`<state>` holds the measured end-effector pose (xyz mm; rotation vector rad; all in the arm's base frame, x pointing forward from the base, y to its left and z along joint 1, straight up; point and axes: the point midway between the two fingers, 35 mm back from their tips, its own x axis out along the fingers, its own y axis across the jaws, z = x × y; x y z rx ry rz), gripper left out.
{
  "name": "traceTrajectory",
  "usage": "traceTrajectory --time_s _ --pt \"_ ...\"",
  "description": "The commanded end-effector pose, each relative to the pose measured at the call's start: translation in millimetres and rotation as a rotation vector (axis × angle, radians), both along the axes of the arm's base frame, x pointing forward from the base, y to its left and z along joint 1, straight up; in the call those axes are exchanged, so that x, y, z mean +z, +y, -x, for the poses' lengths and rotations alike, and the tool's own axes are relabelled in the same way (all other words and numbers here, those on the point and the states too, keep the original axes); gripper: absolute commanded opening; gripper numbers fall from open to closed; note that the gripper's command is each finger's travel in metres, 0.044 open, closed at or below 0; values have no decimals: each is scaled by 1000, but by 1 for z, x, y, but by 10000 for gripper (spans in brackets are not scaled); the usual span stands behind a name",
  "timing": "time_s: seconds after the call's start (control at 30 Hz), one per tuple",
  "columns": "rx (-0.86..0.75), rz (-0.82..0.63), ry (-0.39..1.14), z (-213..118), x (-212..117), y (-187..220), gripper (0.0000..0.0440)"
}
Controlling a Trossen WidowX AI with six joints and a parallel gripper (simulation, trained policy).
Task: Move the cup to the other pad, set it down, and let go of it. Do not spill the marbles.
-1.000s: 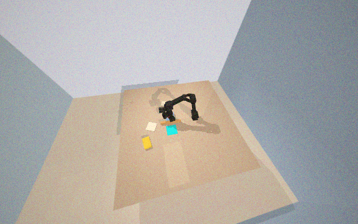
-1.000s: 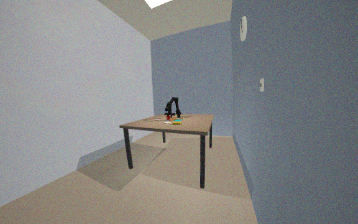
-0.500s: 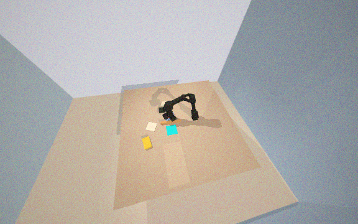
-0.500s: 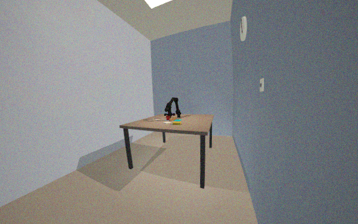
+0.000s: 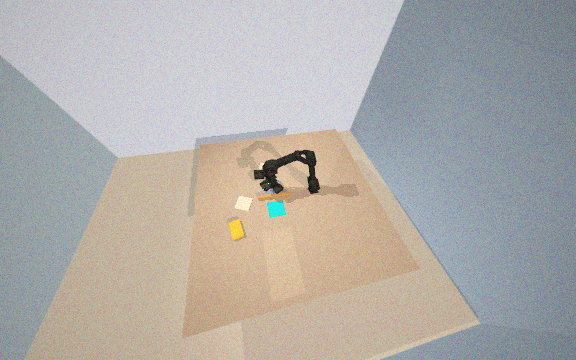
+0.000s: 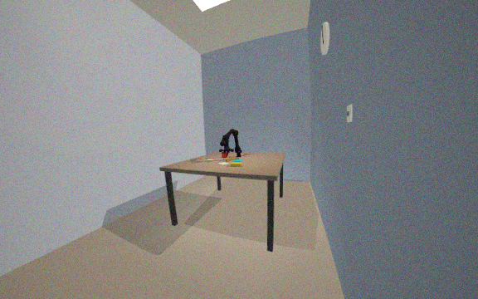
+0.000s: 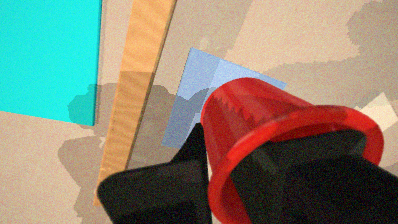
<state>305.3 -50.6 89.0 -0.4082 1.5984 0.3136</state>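
Note:
The red cup [image 7: 250,110] [image 6: 224,154] is tilted in the wrist view, its rim toward the camera. My gripper [image 7: 206,126] [image 5: 271,188] is shut on the cup's wall, one finger inside the rim and the other outside. The cup appears held a little above the blue pad [image 7: 192,75] [image 5: 269,191], which shows partly behind it. The cyan pad [image 7: 45,55] [image 5: 276,209] [image 6: 237,160] lies on the other side of the wooden bar. The marbles are hidden; the finger blocks the view into the cup.
A long wooden bar [image 7: 135,75] [image 5: 274,197] lies between the two pads. A cream block [image 5: 243,203] and a yellow block [image 5: 236,230] [image 6: 236,164] lie on the table. Another pale piece [image 5: 261,165] is near the arm's far side.

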Motion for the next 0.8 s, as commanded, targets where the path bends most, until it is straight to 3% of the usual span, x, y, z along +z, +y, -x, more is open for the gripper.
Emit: traceTrajectory --time_s 0.0,0.77 --pt "29 -6 -25 -6 12 7 0" --pt "142 -29 -143 -32 45 75 0"
